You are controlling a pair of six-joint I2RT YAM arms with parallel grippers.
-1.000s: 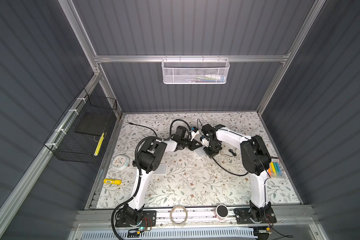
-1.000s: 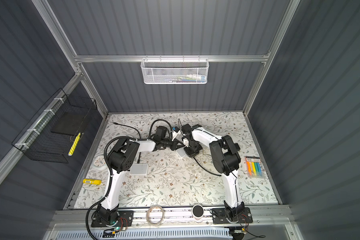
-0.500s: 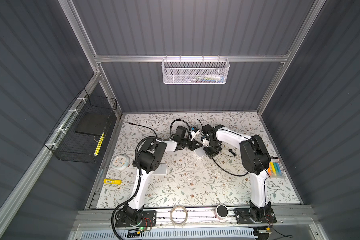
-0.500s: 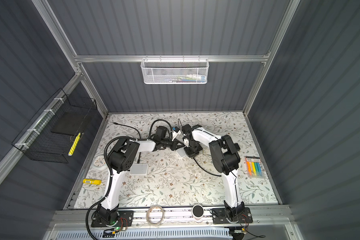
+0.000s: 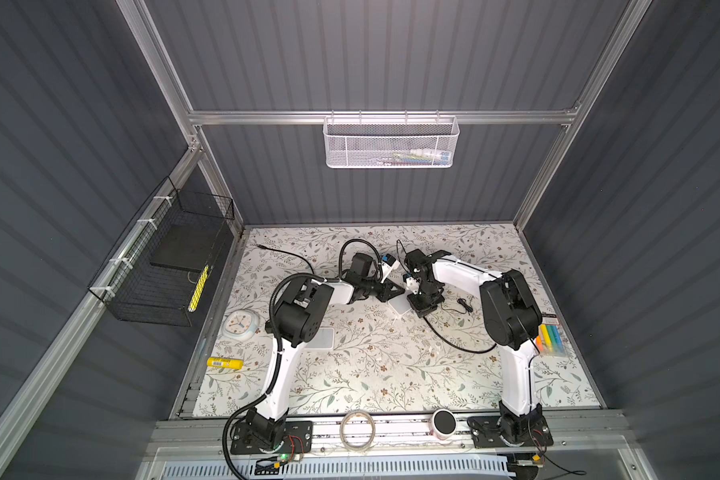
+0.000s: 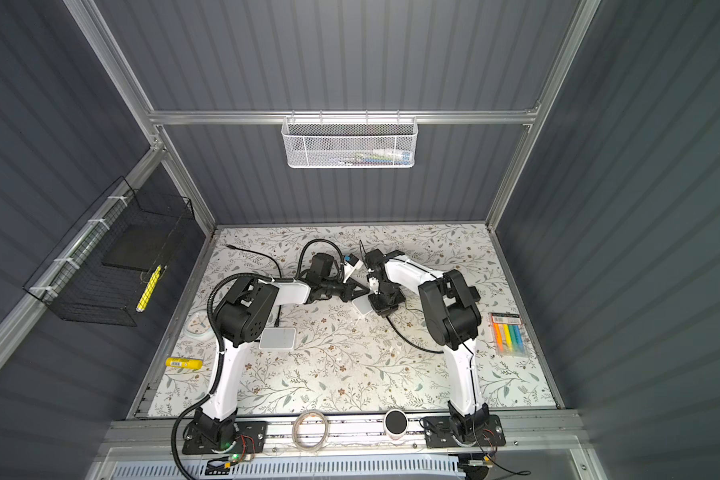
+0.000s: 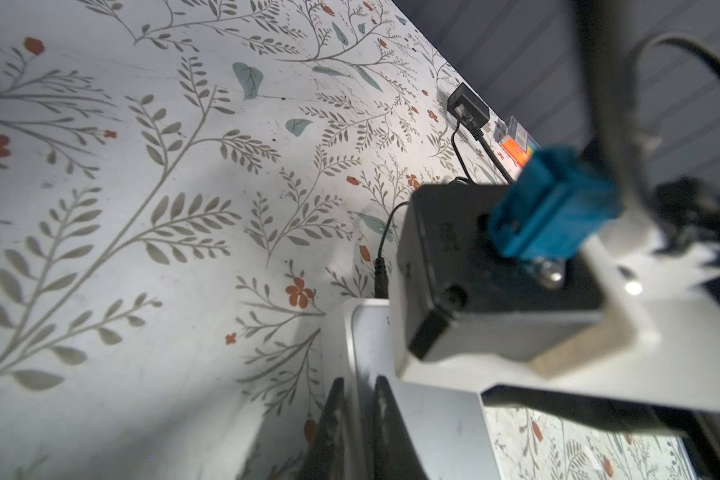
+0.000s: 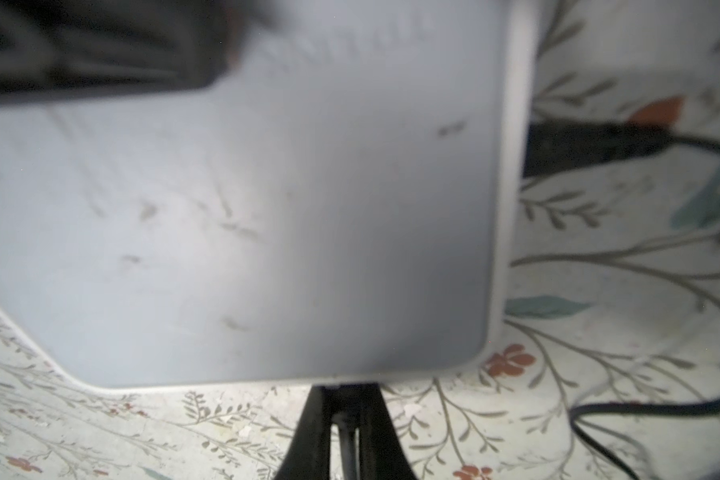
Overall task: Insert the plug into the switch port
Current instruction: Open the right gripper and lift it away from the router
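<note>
The flowered table (image 5: 371,365) carries everything, and the two arms meet a little below the middle of both top views. Under them the white switch (image 5: 399,308) lies flat. The left gripper (image 7: 357,386) has its jaws pressed on one rim of the switch, at the bottom of the left wrist view, so it serves as the holder. The right gripper (image 8: 344,395) stands at a neighbouring rim, bottom centre of the right wrist view. Its jaws are almost together and pinch the plug (image 8: 347,436) by its thin black stem. The head of the plug is against the wall of the switch and hidden between the tips, so I cannot tell how deep it sits. Its black cable (image 5: 472,351) seems to curve away toward the lower right. A second one, the power plug (image 8: 587,145), meets another side at the right of that wrist view.

I judge the step to be the final push. It should go straight along the port, parallel to the table, without twist. The left jaws must stop the switch from sliding back. The cable should lie slack, so it does not drag the plug sideways.
</note>
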